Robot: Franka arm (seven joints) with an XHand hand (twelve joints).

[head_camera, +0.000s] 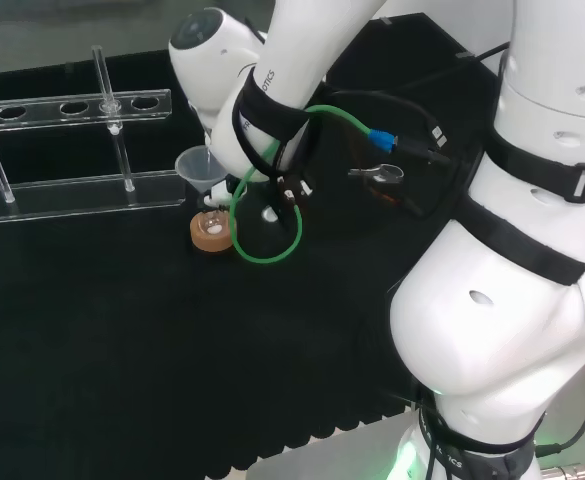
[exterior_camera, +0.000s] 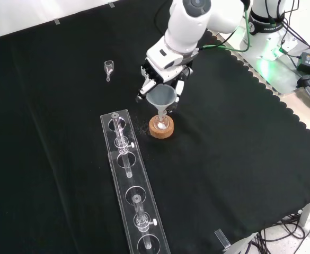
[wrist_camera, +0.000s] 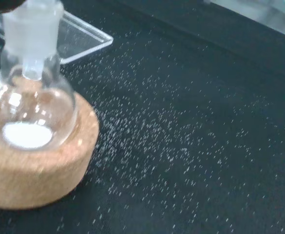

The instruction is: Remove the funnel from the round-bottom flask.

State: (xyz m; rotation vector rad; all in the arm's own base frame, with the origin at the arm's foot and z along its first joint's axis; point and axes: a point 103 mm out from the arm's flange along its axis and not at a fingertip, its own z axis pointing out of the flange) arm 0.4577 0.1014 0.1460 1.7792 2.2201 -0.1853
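Note:
A clear funnel (exterior_camera: 161,97) stands with its stem in the neck of a round-bottom flask (exterior_camera: 162,122), which rests on a cork ring (exterior_camera: 161,130). The hand (exterior_camera: 163,67) comes in from behind the funnel, and its dark fingers (exterior_camera: 144,88) curl down on both sides of the cone. In the head view the funnel (head_camera: 200,168) sits against the hand (head_camera: 272,185), above the flask (head_camera: 211,224) on its cork ring (head_camera: 208,240). Close up, the flask (wrist_camera: 31,109) holds a little white powder (wrist_camera: 27,135), and its frosted neck (wrist_camera: 32,27) stands upright over the cork ring (wrist_camera: 40,168).
A long clear rack (exterior_camera: 129,182) with test tubes lies just left of the flask in the front view, and stands behind it as a rack (head_camera: 72,150) in the head view. A small glass piece (exterior_camera: 108,67) lies farther off. White specks (wrist_camera: 171,141) dot the cloth.

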